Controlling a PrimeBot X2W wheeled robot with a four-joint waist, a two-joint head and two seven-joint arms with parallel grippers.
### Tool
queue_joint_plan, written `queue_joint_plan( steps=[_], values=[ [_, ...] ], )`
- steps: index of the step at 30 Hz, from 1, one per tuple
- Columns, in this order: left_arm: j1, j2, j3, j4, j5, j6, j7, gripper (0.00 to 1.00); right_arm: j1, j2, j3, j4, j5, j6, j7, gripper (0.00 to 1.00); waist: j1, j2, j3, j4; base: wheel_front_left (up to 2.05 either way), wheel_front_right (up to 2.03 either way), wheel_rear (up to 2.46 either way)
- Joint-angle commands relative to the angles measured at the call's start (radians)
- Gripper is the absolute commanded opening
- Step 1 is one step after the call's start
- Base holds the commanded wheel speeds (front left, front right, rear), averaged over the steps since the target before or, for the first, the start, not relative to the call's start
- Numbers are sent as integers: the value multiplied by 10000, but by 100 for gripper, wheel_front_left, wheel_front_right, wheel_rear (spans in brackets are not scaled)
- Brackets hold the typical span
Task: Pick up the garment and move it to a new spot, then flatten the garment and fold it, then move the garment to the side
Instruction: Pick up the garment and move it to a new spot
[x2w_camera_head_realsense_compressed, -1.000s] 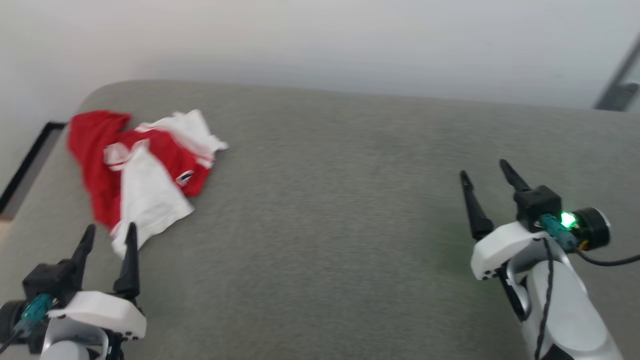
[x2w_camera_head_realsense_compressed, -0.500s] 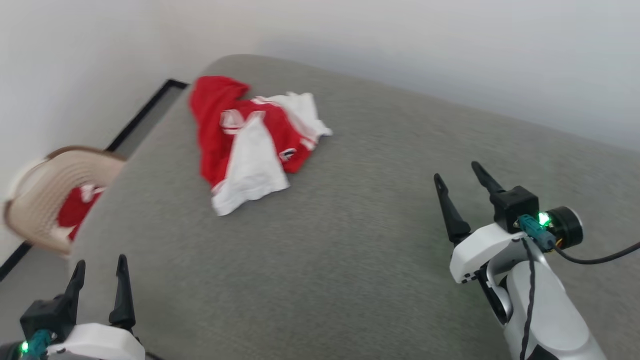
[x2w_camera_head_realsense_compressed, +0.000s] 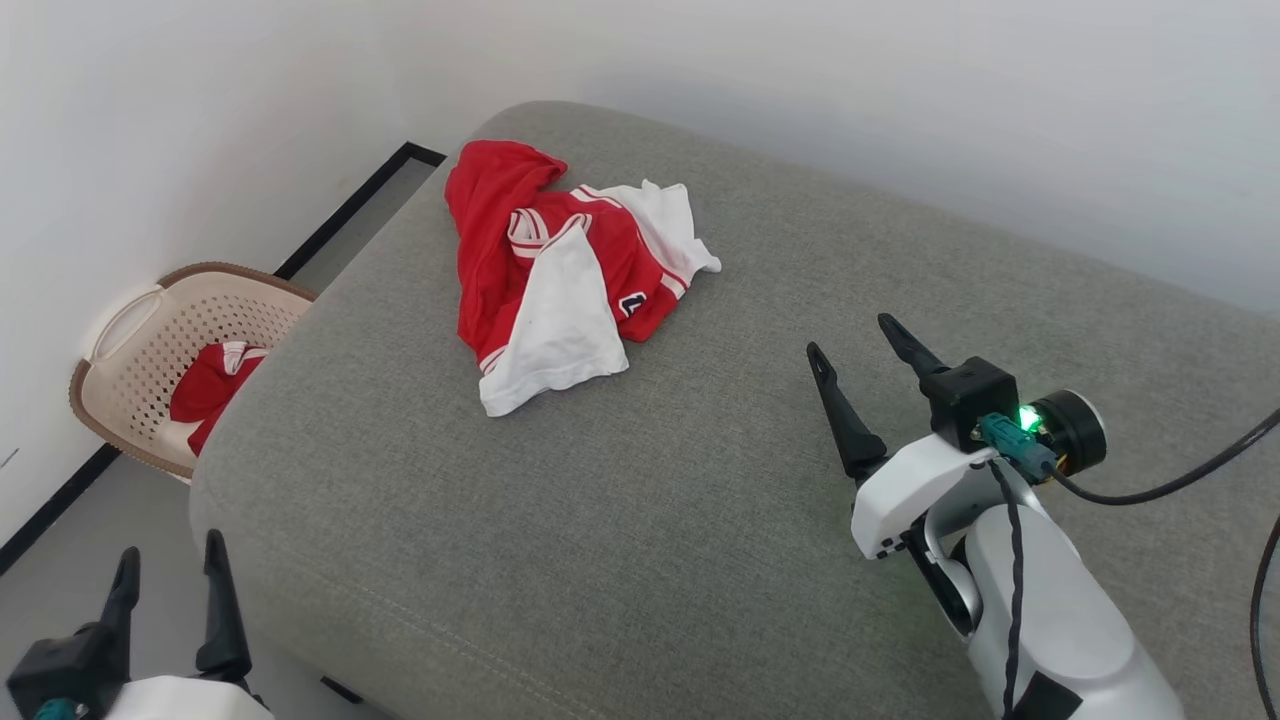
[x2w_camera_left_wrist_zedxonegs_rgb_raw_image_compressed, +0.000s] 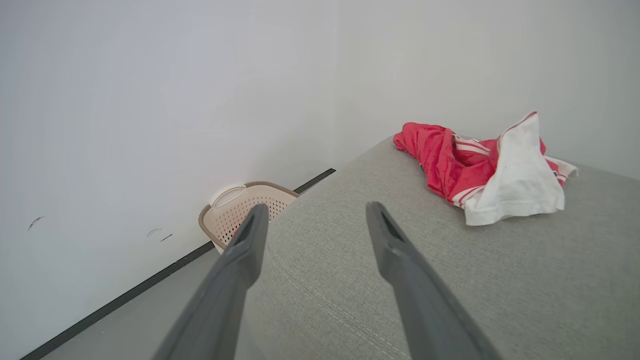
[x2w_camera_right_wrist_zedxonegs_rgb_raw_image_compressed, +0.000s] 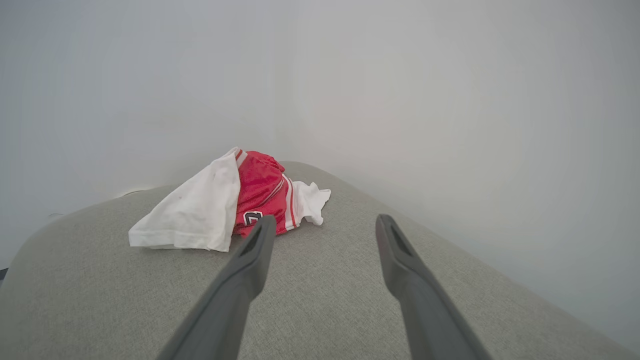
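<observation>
The garment (x2w_camera_head_realsense_compressed: 560, 270), a red T-shirt with white sleeves and striped trim, lies crumpled near the far left corner of the grey cushioned surface (x2w_camera_head_realsense_compressed: 640, 480). The left wrist view has the garment (x2w_camera_left_wrist_zedxonegs_rgb_raw_image_compressed: 480, 170) up to the right, and in the right wrist view the garment (x2w_camera_right_wrist_zedxonegs_rgb_raw_image_compressed: 235, 200) lies ahead and left. My left gripper (x2w_camera_head_realsense_compressed: 168, 562) is open at the lower left, off the surface's near corner, well short of the shirt. My right gripper (x2w_camera_head_realsense_compressed: 850, 335) is open above the surface, to the right of the shirt. Nothing is between either pair of fingers.
A beige perforated laundry basket (x2w_camera_head_realsense_compressed: 130, 350) stands on the floor left of the surface, against the white wall, with another red and white cloth (x2w_camera_head_realsense_compressed: 210, 385) inside. The basket (x2w_camera_left_wrist_zedxonegs_rgb_raw_image_compressed: 235, 205) also appears past my left fingers. A black cable (x2w_camera_head_realsense_compressed: 1180, 480) trails from the right wrist.
The head camera has swung left, so the shirt sits nearer the picture's centre and the basket has come into sight. Both grippers stay open; the shirt has not moved on the surface.
</observation>
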Motion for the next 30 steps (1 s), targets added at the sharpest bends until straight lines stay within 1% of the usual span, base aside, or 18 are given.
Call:
queue_joint_plan(
  steps=[1, 4, 5, 8, 11, 16, 17, 20, 23, 26, 28, 30],
  values=[
    [46, 12, -63, -10, 137, -27, -71, 100, -33, 18, -28, 4, 75, -3, -52, 100, -1, 0, -35, -45, 0, 0, 0],
    [-128, 128, -295, 84, 192, -33, -71, 100, 109, 4, -191, -67, 53, -3, -52, 100, -1, 0, -60, -105, 0, 0, 0],
    [-255, 271, -527, 120, 213, -30, -71, 100, 190, 5, -261, -112, 36, -3, -50, 100, -1, 0, -44, -166, 0, 0, 0],
    [-752, 764, -1129, 205, -91, -18, -71, 100, 128, 19, -276, -245, -64, -3, -52, 100, -1, 0, 269, -718, 0, 0, 0],
    [-1554, 1499, -1732, 332, -548, -20, -71, 100, -41, 10, -234, -338, -180, -5, -50, 100, -1, 0, 748, -1413, 0, 0, 0],
    [-3218, 3093, -2952, 946, -1482, -22, -71, 100, -287, 29, -284, -523, -314, -5, -50, 100, -1, 0, 1622, -2546, 0, 0, 0],
    [-3904, 3788, -3515, 1348, -1923, -17, -71, 100, -380, 33, -267, -649, -294, -5, -52, 100, -1, 0, 1995, -2981, 0, 0, 0],
    [-4870, 4705, -4456, 1996, -3004, -18, -64, 100, -532, 32, -249, -876, -187, -5, -52, 100, -1, 0, 2555, -3615, 0, 0, 0],
    [-5771, 5635, -5401, 2566, -4759, -18, 265, 100, -649, 43, -148, -1139, -15, -5, -50, 100, -1, 0, 3053, -4213, 0, 0, 0],
    [-6317, 6586, -6447, 2687, -6774, -19, 1360, 100, -701, 39, -103, -1422, 189, -5, -50, 100, -1, 0, 3458, -4730, 0, 0, 0],
    [-6513, 7319, -7209, 2387, -7902, -19, 2261, 100, -737, 44, -44, -1581, 335, -5, -50, 100, -1, 0, 3691, -5048, 0, 0, 0],
    [-6658, 7995, -7688, 2123, -9081, -17, 2950, 100, -760, 44, -17, -1724, 470, -5, -52, 100, -1, 0, 3885, -5334, 0, 0, 0]
  ],
)
